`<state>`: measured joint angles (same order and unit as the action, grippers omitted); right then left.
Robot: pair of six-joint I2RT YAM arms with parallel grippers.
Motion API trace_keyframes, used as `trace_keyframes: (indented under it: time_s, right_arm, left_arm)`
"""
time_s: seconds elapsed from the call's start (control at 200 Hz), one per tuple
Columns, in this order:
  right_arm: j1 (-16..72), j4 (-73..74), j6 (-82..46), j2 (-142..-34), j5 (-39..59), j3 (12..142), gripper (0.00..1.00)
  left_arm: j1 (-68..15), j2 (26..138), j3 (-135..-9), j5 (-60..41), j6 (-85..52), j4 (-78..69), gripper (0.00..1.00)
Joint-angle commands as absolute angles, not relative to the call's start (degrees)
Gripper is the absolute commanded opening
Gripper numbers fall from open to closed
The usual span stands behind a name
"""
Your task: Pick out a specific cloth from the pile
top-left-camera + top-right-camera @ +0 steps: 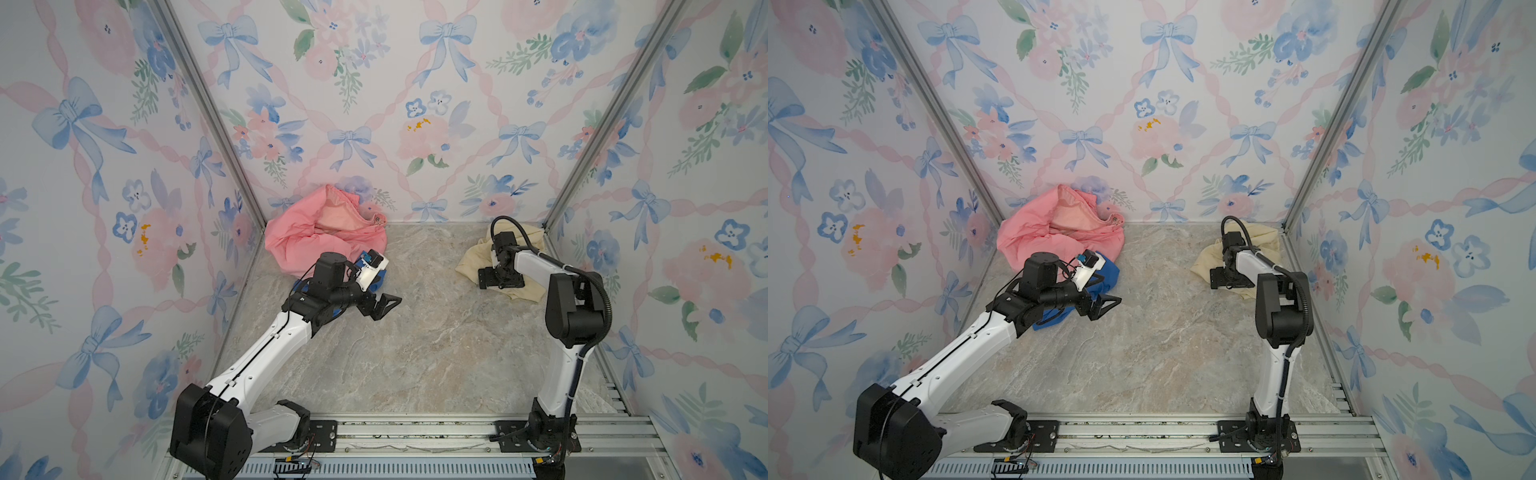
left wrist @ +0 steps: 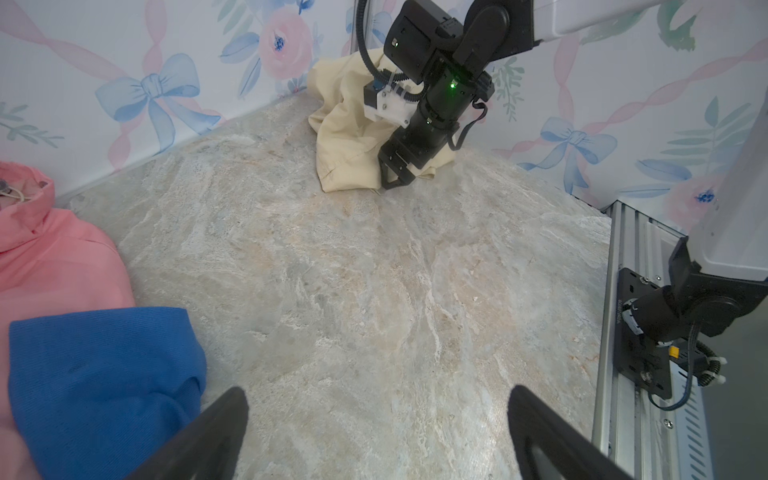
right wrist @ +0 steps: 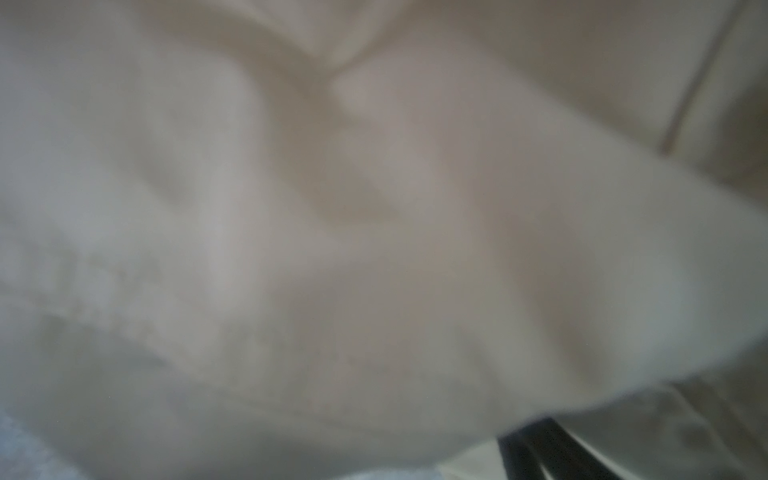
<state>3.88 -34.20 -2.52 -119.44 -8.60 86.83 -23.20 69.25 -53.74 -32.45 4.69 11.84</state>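
Note:
The cloth [image 1: 471,259] [image 1: 1206,257] [image 2: 349,137], pale cream-yellow, lies crumpled in the back right corner. My right gripper [image 1: 500,282] [image 1: 1231,280] [image 2: 395,176] points down onto it with its jaws wide apart, open. In the right wrist view the cloth [image 3: 374,208] fills the picture as a blur, and only one dark finger [image 3: 540,453] shows. The pile sits at the back left: a pink garment [image 1: 307,237] [image 1: 1038,232] [image 2: 54,257] with a blue cloth [image 1: 1106,274] [image 2: 95,374] at its front. My left gripper [image 1: 380,307] [image 1: 1104,305] [image 2: 378,395] hangs open beside the blue cloth, empty.
Flowered walls close in the marble table [image 1: 415,353] on the left, back and right, with metal posts [image 1: 582,166] in the back corners. An aluminium rail [image 1: 415,432] carrying both arm bases runs along the front edge.

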Motion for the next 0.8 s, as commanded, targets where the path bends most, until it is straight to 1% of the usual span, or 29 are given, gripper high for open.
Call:
trace_keyframes:
  time_s: [0.0,0.11,0.225,0.305,0.465,0.545,0.63,0.66,0.795]
  right_arm:
    - [2.9,-33.7,-2.1,-122.2,-9.1,89.2,0.97]
    - [2.9,-33.6,-1.7,-120.6,-9.2,88.6,0.97]
    - [3.3,-30.3,-2.4,-115.2,-9.9,84.5,0.97]
    - [3.6,-28.7,-3.2,-110.0,-9.9,82.6,0.97]
    - [5.9,-24.3,-2.4,-96.4,-9.9,77.7,0.97]
    - [6.9,-23.5,-2.2,-90.2,-7.6,75.4,0.97]
    - [8.2,-21.6,-3.2,-84.4,-4.9,70.8,0.97]
    - [9.2,-20.2,-3.3,-82.2,-4.7,68.3,0.97]
    - [13.1,-11.1,-4.2,-69.7,-4.2,52.4,0.97]
  left_arm:
    - [-22.9,69.0,-54.2,-33.3,4.2,11.5,0.98]
    - [-22.9,69.1,-54.1,-33.1,4.3,11.5,0.98]
    - [-22.8,68.8,-54.1,-32.6,4.3,11.5,0.98]
    - [-22.7,68.8,-54.1,-32.2,4.4,11.5,0.98]
    - [-22.2,68.2,-54.0,-29.8,4.4,11.5,0.98]
    - [-21.6,67.0,-53.3,-27.3,4.1,10.3,0.98]
    - [-20.7,65.5,-51.9,-22.6,3.5,8.4,0.98]
    - [-20.5,65.0,-51.5,-19.1,3.1,7.6,0.98]
    - [-18.0,62.8,-48.0,3.2,-0.1,3.1,0.98]
